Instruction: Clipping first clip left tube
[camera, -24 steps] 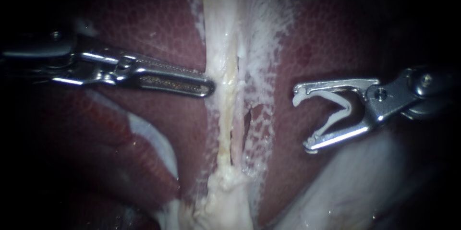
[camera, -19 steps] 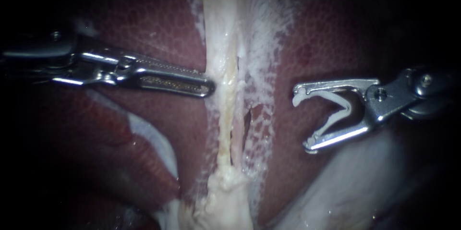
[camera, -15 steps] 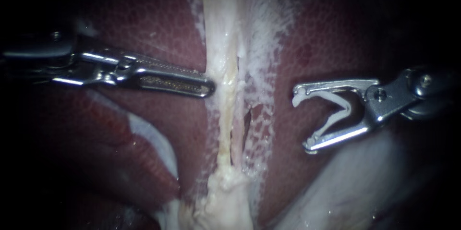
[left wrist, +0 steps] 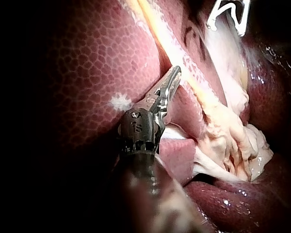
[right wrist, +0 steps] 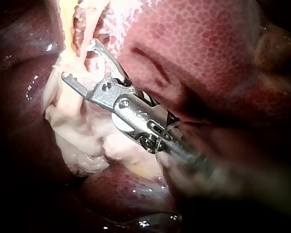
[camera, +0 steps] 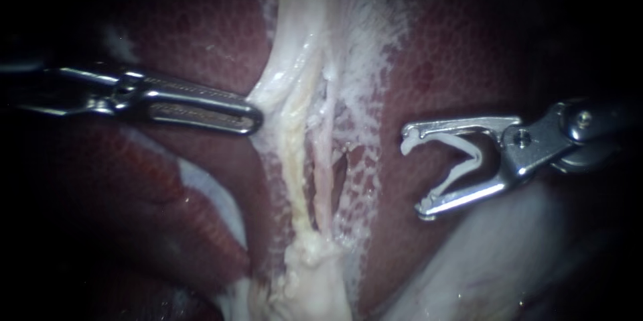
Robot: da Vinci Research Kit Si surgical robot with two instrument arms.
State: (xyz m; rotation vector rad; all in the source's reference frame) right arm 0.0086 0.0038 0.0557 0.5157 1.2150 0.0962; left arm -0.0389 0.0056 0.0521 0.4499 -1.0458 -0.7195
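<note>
Two pale tubes run down the middle between dark red liver lobes: a yellowish left tube [camera: 293, 160] and a pinker right tube [camera: 324, 177]. My left instrument [camera: 253, 120] comes in level, jaws shut on the white tissue edge [camera: 268, 96] beside the left tube, which tents toward it. My right instrument [camera: 414, 175] stands to the right of the tubes, apart from them. Its jaws are spread wide around an open white clip [camera: 469, 153] seated against both. The right wrist view shows that instrument [right wrist: 80, 60] just short of the tubes.
Liver [camera: 201, 33] lies on both sides of the tubes. A lumpy white tissue mass [camera: 315, 274] sits at the tubes' lower end. A pale film [camera: 365, 59] covers the liver right of the tubes.
My left instrument has drawn back to the left, dragging the white tissue edge with it and spreading the tubes apart. My right instrument has edged slightly left toward the tubes.
</note>
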